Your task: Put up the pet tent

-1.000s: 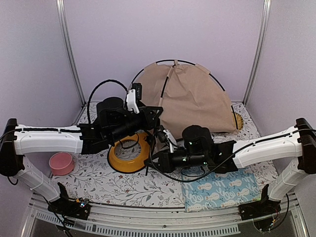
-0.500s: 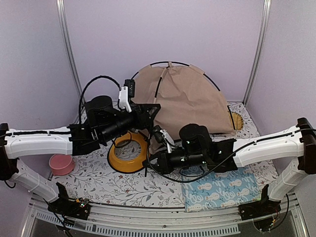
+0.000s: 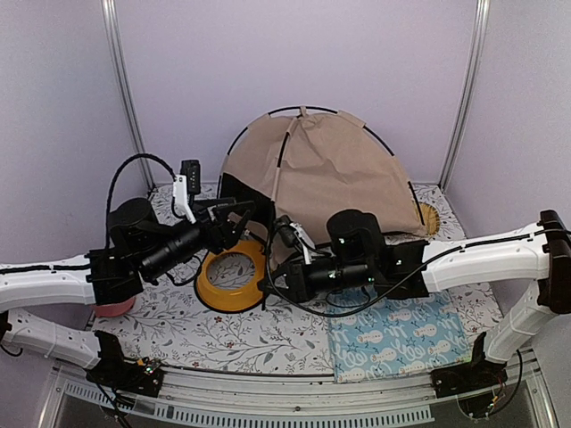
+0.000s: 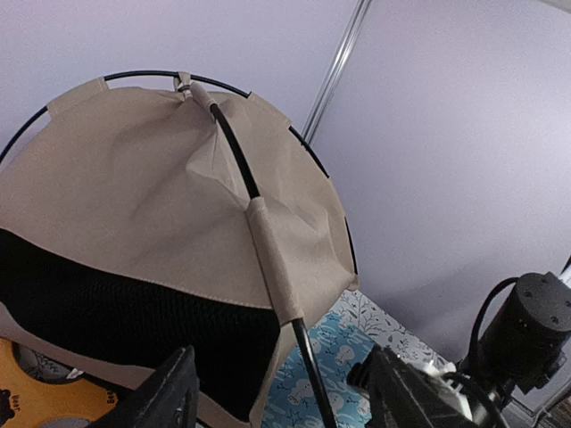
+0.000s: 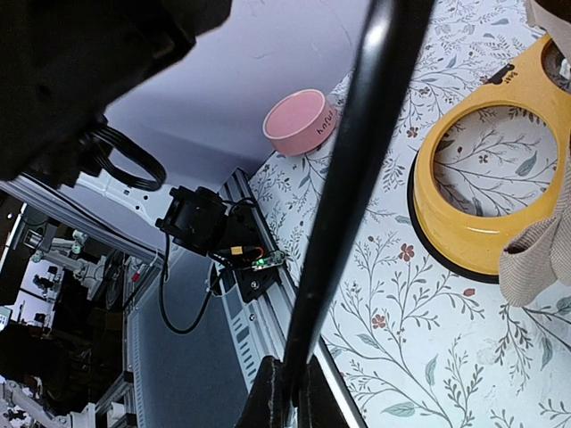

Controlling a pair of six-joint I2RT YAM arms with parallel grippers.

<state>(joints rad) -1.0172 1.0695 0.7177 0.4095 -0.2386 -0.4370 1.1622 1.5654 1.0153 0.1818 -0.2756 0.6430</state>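
Observation:
The pet tent (image 3: 330,178) stands at the back of the table as a beige dome with black crossing poles and a black lining showing at its left. My right gripper (image 3: 275,283) is shut on the lower end of the front black pole (image 5: 357,178), low at the tent's front left corner; the right wrist view shows that pole pinched between the fingertips (image 5: 287,392). My left gripper (image 3: 239,221) is open just left of the tent. In the left wrist view the tent (image 4: 134,205) fills much of the left side and the pole (image 4: 312,374) runs down between the spread fingers (image 4: 169,392), untouched.
A yellow oval bowl tray (image 3: 230,276) lies under both grippers in front of the tent. A light blue patterned mat (image 3: 401,343) lies at the front right. A pink bowl (image 3: 111,308) sits at the left, partly under my left arm. Frame posts and walls stand close behind.
My left gripper has opened, let go of the tent and drawn back to the left. The tent's dome has spread wider to the left. My right gripper has closed onto the pole.

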